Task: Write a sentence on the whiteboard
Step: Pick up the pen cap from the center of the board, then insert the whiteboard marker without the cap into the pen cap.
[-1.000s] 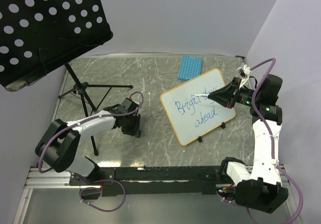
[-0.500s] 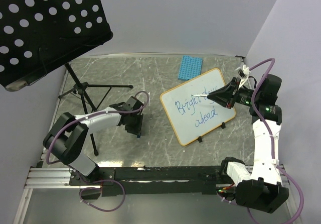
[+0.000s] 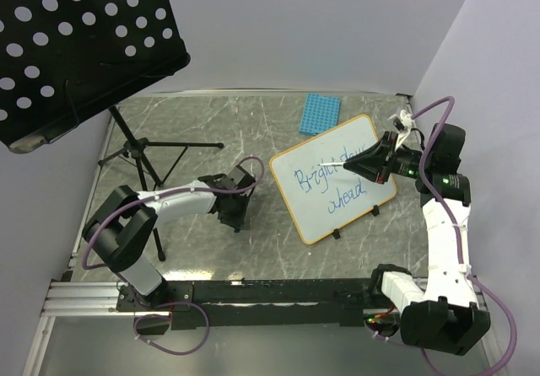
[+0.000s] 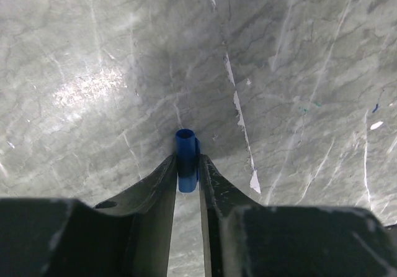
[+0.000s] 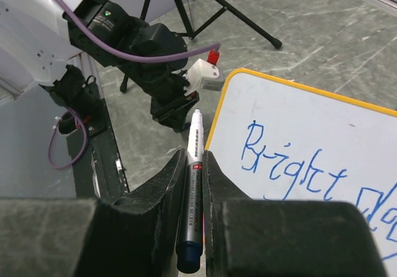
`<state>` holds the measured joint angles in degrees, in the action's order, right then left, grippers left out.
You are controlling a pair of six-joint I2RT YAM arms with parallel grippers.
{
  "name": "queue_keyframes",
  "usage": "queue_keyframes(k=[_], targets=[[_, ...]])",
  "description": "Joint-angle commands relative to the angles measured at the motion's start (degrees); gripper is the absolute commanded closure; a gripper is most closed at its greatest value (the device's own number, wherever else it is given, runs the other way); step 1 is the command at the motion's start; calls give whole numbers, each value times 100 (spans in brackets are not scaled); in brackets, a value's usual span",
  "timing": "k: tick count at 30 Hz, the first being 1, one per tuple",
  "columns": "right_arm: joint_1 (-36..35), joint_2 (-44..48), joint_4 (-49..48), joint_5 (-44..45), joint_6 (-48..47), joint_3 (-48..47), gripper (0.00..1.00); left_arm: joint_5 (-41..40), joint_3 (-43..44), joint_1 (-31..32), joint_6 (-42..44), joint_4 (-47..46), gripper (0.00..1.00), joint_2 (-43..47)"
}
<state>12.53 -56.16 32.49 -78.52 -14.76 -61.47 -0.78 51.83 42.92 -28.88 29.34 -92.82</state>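
My left fingers (image 4: pixel 156 190), clamped on the blue cap (image 4: pixel 186 146), had moved nearer the whiteboard (image 3: pixel 314 222); the right fingers (image 5: pixel 162 190) kept gripping the marker (image 5: pixel 194 159).

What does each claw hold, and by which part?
The right claw holds a marker by its barrel, gripped between both fingers. The left claw pinches a small blue cap by its sides, at the fingertips.

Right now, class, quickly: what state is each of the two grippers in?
Left gripper: closed on a small blue cap.
Right gripper: closed on a marker.
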Motion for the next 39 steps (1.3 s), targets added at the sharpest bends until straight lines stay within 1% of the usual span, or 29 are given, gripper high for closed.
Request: queue_keyframes(k=[1,3,4,5,6,8,11,12,14,15,16,18,19,21,22,24,25,26,28,31,38,39], targets=[[-163,9,29,-32,-229,-128,100,-177,-420,182,-275,318,73,-571],[-216,9,55,-40,-264,-128,100,-177,-455,226,-293,283,75,-632],[-242,0,47,-32,-264,-128,100,-169,-464,235,-311,265,88,-650],[-286,-9,73,-32,-281,-128,100,-151,-490,235,-320,213,95,-650],[-313,-18,73,-23,-316,-128,100,-142,-490,226,-328,186,98,-650],[-357,-35,152,-23,-360,-111,100,-133,-516,243,-346,125,99,-571],[-506,-123,328,3,-597,-128,100,-230,-604,270,-311,-147,99,-80],[-602,-149,441,12,-711,-137,100,-265,-648,305,-293,-418,99,287],[-778,-272,556,91,-834,-154,100,-265,-797,314,-153,-727,99,649],[-996,-325,705,117,-974,-172,100,-265,-824,340,-83,-859,99,964],[-1086,-377,758,153,-1045,-181,100,-256,-902,349,66,-1138,99,1098],[-1227,-553,890,249,-1247,-268,100,-213,-991,384,242,-1412,99,1493],[-1549,-623,1039,276,-1318,-312,100,-212,-1043,419,452,-1631,99,1616],[-1780,-826,1180,346,-1537,-418,100,-256,-1131,524,655,-1878,99,2020],[-2016,-905,1320,364,-1599,-444,100,-239,-1227,560,873,-1993,99,2170],[-2202,-1080,1391,434,-1713,-515,100,-134,-1342,647,1138,-2379,99,2600],[-2316,-1125,1400,452,-1731,-515,100,-90,-1473,709,1487,-2511,99,2741],[-2500,-1212,1409,487,-1732,-532,100,-55,-1553,762,1656,-2817,99,3012],[-2685,-1274,1392,539,-1749,-524,100,173,-1702,823,2103,-3056,99,3225],[-2958,-1362,1383,653,-1740,-541,100,472,-1721,850,2500,-3215,99,3437],[-3327,-1520,1321,943,-1705,-559,100,965,-1501,981,2818,-3207,99,3358],[-3380,-1547,1330,961,-1705,-576,100,991,-1449,1025,3027,-3207,99,3340]])
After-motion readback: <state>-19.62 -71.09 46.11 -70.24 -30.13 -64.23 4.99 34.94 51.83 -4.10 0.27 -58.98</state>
